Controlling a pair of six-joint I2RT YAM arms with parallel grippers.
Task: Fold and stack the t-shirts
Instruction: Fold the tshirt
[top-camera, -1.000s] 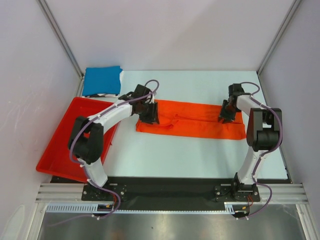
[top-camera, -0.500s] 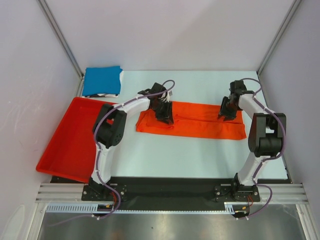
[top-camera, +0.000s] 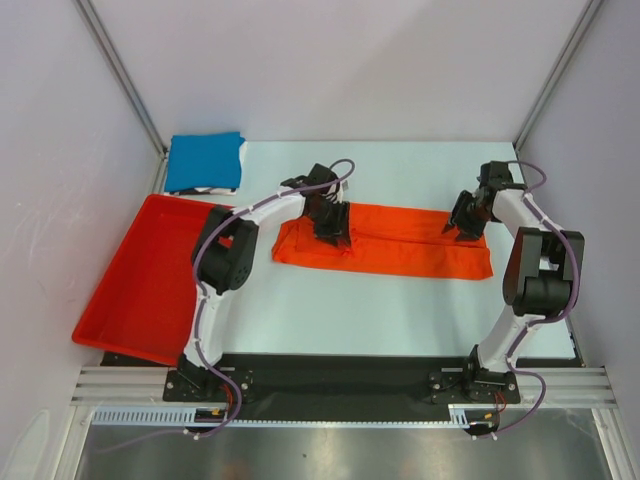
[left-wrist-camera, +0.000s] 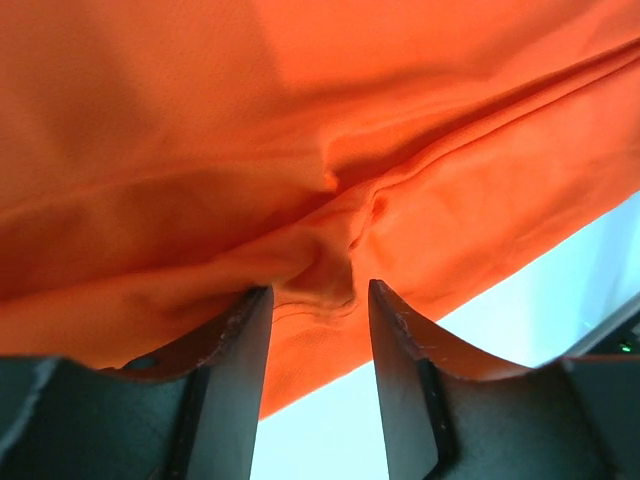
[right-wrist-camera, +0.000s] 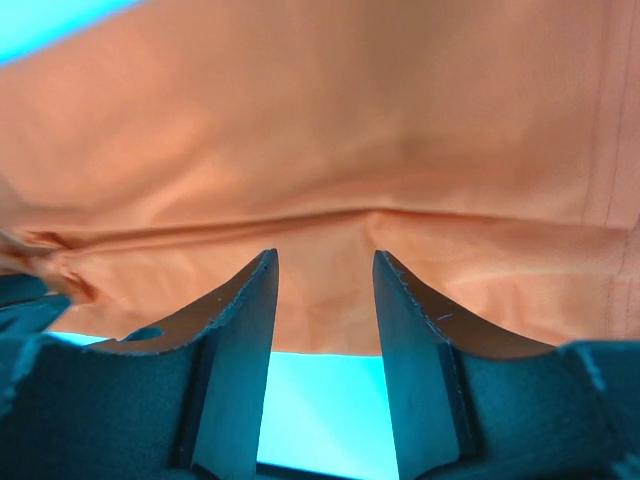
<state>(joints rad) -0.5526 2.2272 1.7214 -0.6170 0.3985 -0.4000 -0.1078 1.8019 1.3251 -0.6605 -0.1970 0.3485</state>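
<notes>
An orange t-shirt (top-camera: 410, 245), folded into a long strip, lies across the middle of the table. My left gripper (top-camera: 333, 229) is low over the strip's left part. In the left wrist view the left gripper (left-wrist-camera: 318, 300) is open, with a pucker of the orange cloth (left-wrist-camera: 300, 120) at its fingertips. My right gripper (top-camera: 466, 222) is over the strip's far right part. In the right wrist view the right gripper (right-wrist-camera: 325, 270) is open, with the smooth orange cloth (right-wrist-camera: 350, 130) under its tips. A folded blue t-shirt (top-camera: 205, 160) lies at the back left.
A red tray (top-camera: 130, 290) stands at the left, partly off the table's edge. Grey walls and metal frame posts close in the back and both sides. Bare light-blue table (top-camera: 380, 310) lies in front of the orange shirt.
My left gripper has moved right from the shirt's left end to further along the strip. My right gripper has shifted a little to the right. The shirt's left end is slightly bunched.
</notes>
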